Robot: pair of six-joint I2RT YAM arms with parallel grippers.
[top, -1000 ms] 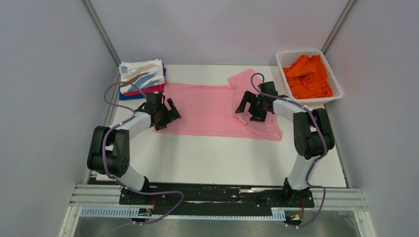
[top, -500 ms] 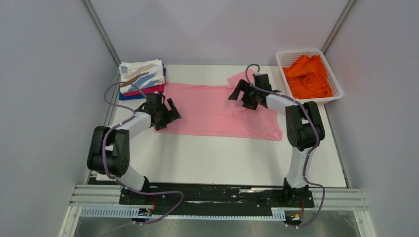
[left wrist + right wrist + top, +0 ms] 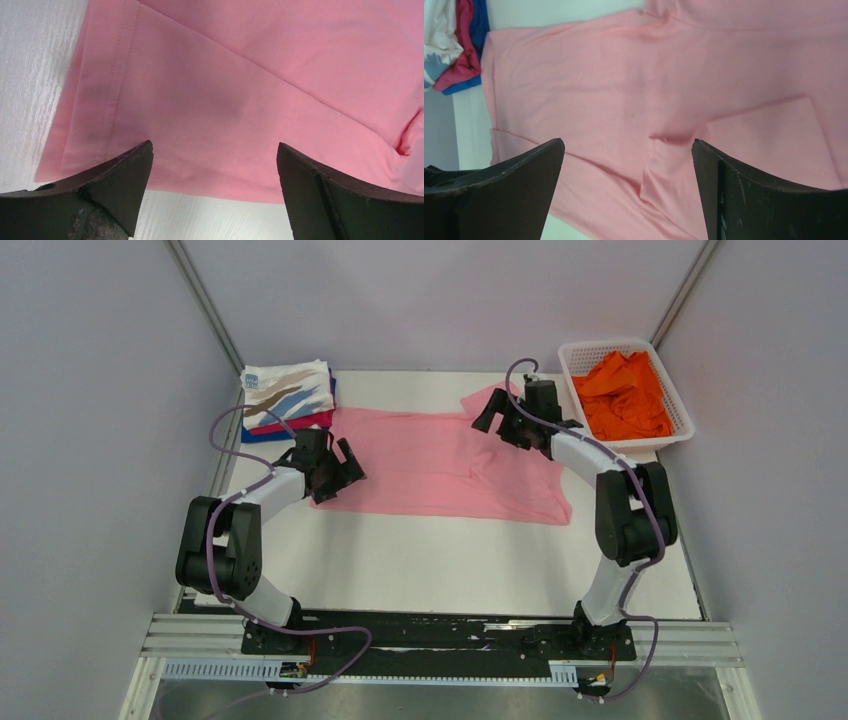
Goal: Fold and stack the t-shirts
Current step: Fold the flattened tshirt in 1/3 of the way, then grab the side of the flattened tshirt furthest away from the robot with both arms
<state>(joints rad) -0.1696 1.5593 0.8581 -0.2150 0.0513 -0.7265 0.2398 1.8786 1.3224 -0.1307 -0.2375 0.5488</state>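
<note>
A light pink t-shirt (image 3: 430, 462) lies spread flat across the table's middle; it fills the left wrist view (image 3: 240, 85) and the right wrist view (image 3: 624, 100). My left gripper (image 3: 343, 468) is open and empty over the shirt's near left corner. My right gripper (image 3: 497, 422) is open and empty, raised above the shirt's far right sleeve. A folded stack (image 3: 288, 397) sits at the far left: white brush-streak tee on top, magenta and blue tees under it, also in the right wrist view (image 3: 454, 45). An orange t-shirt (image 3: 622, 395) lies crumpled in the basket.
A white plastic lattice basket (image 3: 583, 354) stands at the far right corner. Grey walls close the table on three sides. Bare white table (image 3: 450, 560) lies between the pink shirt and the arm bases.
My right gripper moved from the shirt's right middle toward the far right sleeve and rose, still open. The left gripper has not moved.
</note>
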